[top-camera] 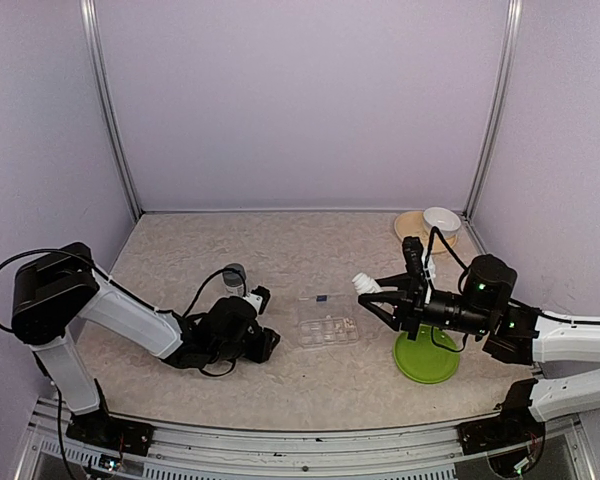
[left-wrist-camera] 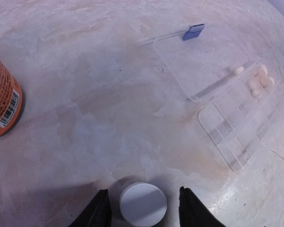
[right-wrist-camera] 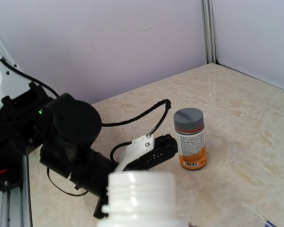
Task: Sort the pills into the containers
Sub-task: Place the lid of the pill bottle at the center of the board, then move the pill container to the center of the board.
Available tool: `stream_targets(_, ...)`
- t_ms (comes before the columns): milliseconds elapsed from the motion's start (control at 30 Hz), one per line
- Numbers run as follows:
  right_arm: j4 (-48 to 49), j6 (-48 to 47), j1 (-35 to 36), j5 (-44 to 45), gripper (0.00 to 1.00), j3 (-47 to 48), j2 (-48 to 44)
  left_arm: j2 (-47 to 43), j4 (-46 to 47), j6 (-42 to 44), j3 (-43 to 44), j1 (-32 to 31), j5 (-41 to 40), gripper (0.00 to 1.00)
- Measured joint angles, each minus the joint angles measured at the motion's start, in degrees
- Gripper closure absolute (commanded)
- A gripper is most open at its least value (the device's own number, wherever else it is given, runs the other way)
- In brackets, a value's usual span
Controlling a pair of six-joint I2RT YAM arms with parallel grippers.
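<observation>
An uncapped white bottle (right-wrist-camera: 141, 196) fills the foreground of the right wrist view, pinched in the right gripper (top-camera: 378, 292) above the table (top-camera: 280, 250). It hangs just right of the pill organiser (left-wrist-camera: 227, 137), which lies open mid-table: clear plastic, square compartments, its lid (left-wrist-camera: 199, 61) folded back. The left gripper (left-wrist-camera: 142, 208) sits low with fingers spread either side of a white cap (left-wrist-camera: 143, 204), not touching it; an amber bottle (left-wrist-camera: 2, 99) stands nearby. A few pale pills (left-wrist-camera: 256, 85) occupy the far compartments; most look empty. Opening seems done and filling under way, so next the bottle mouth probably needs tipping gently over an empty cell.
</observation>
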Motion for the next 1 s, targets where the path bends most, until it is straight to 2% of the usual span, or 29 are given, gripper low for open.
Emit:
stream_targets(300,-0.24,0.04,0.0,0.48,0.99,-0.11,0.0,0.39,-0.11,0.17,2.19,-0.02,0.0,0.42)
stream_targets(633,-0.57,0.9,0.0,0.48,1.0,-0.24,0.0,5.11,-1.77,1.03,7.56,-0.59,-0.39,0.42)
stream_targets(1000,-4.24,2.67,0.0,2.89,1.0,-0.87,1.7,6.38,-2.93,1.73,10.43,-2.75,1.03,0.43)
